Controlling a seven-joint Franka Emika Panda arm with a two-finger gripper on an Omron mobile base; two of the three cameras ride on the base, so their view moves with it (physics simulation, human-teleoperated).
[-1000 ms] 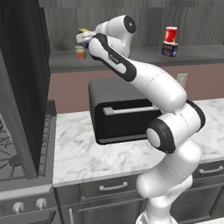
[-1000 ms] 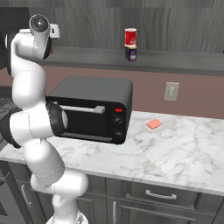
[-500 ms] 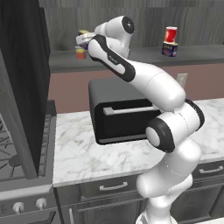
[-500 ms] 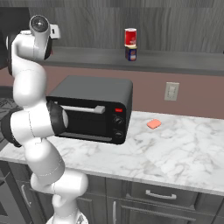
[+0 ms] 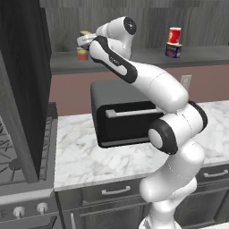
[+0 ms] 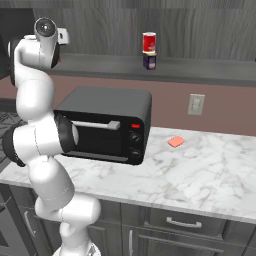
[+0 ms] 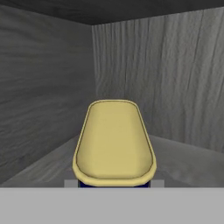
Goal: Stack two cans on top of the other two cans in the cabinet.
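At the left end of the cabinet (image 5: 147,56) my gripper (image 5: 86,41) is shut on a dark-blue can with a yellow top (image 5: 85,33). It hangs just above the short orange-red can (image 5: 82,55); whether the two touch I cannot tell. The hand view looks down along the held can's yellow top (image 7: 113,140), with the cabinet's wood-grain back (image 7: 175,78) behind it. Farther right on the ledge (image 6: 200,67), a red can (image 5: 174,35) (image 6: 149,41) stands upright on another dark-blue can (image 5: 173,49) (image 6: 149,60).
A black toaster oven (image 5: 125,116) (image 6: 105,125) sits on the marble counter (image 6: 200,170) under the arm. A tall black panel (image 5: 22,80) and a stove (image 5: 13,156) stand at the left. A small orange sponge (image 6: 175,141) lies right of the oven.
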